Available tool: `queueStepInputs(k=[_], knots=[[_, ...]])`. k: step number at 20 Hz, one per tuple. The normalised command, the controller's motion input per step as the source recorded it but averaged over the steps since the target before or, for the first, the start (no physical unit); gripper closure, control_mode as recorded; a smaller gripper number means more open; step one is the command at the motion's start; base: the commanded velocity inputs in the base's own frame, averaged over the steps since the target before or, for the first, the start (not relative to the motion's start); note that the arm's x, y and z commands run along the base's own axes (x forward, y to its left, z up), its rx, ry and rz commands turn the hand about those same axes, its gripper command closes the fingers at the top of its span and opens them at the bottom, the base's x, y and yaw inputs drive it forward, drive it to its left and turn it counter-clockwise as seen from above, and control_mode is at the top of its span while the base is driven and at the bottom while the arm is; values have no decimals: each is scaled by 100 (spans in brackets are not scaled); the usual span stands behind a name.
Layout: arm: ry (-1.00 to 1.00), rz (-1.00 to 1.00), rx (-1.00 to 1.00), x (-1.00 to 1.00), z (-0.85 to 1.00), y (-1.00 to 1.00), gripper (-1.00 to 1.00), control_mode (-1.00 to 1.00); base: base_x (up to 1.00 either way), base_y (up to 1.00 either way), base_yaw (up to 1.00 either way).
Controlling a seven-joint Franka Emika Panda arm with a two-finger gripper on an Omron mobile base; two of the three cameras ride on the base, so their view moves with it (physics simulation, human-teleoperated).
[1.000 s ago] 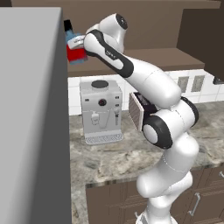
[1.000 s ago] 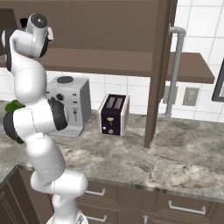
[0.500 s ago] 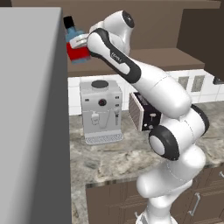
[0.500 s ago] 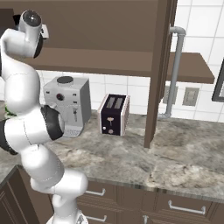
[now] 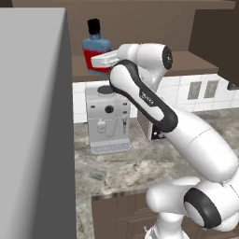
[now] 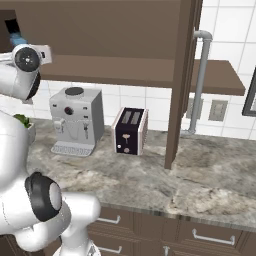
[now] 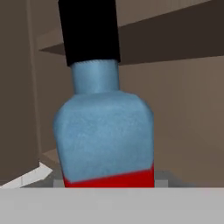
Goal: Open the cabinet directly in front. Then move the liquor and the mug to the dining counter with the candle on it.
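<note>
Left base view: the cabinet point(image 5: 140, 28) stands open. The liquor point(image 5: 96, 50) is upright in the gripper, in front of its lower shelf, above the coffee machine point(image 5: 108, 117). The arm reaches up to it, and the gripper point(image 5: 95, 61) sits low at the red label.

Right base view: the open cabinet door point(image 6: 181, 80) is edge-on, hanging over the counter point(image 6: 200, 175) beside the toaster point(image 6: 130, 131). A sliver of the blue bottle point(image 6: 18, 39) peeks out behind the wrist.

Hand view: the bottle point(image 7: 105, 140) is very close and dead centre, black cap up, shelf behind. The fingertips are hidden.

Risk, as I judge it: the grip line is low on a squarish bottle. A half-seated hold could let it tip or twist on the way to the counter.
</note>
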Motion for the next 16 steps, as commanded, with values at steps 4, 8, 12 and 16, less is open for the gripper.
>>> queueStepInputs(k=[4, 8, 12, 16], knots=[[-11, -11, 28, -100, -3, -66, 100, -100, 0, 0, 0], [0, -15, 31, -100, 0, -77, 100, -100, 0, 0, 0], [13, -9, 11, -88, -48, -36, 100, -100, 0, 0, 0], [0, 0, 0, -4, -5, 0, 100, -100, 0, 0, 0]])
